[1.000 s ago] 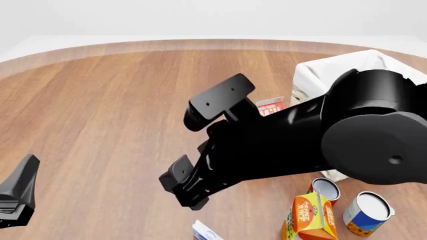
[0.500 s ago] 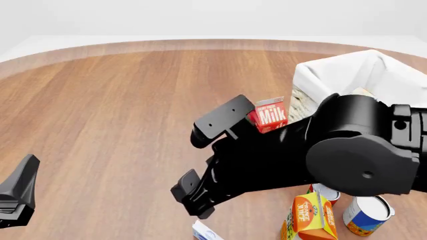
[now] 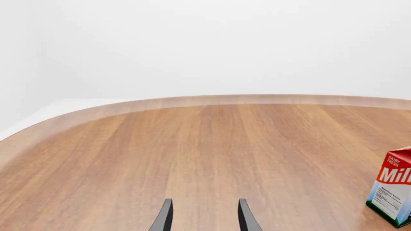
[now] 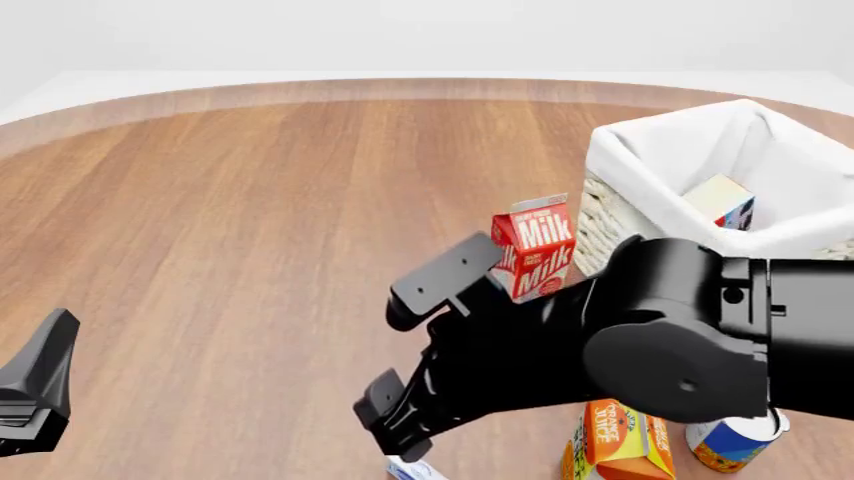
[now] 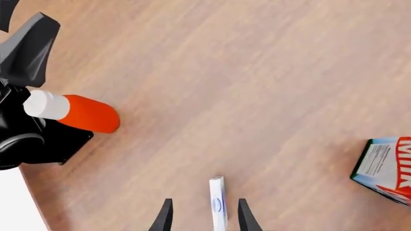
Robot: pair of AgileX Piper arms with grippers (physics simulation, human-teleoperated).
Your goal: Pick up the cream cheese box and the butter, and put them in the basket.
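Note:
The cream cheese box [image 5: 218,206] shows edge-on as a thin white and blue slab on the table, between the open fingers of my right gripper [image 5: 204,217]. In the front view only its corner [image 4: 406,468] peeks out below the right gripper [image 4: 388,413] at the near edge. The basket [image 4: 627,160] stands at the right with its white liner. Inside it lies a box with a pale face and a red-and-blue side, which I take for the butter [image 4: 721,200]. My left gripper [image 3: 204,219] is open over bare wood, holding nothing.
A red-and-white milk carton [image 4: 537,246] stands just left of the basket, close behind my right arm. An orange juice carton [image 4: 617,440] and a round can [image 4: 727,442] sit at the near right. A red bottle with a white cap [image 5: 74,111] lies by the left arm.
My right arm has drawn back from over the basket toward the near edge and lowered, uncovering the milk carton and the basket's inside. The left arm has not moved.

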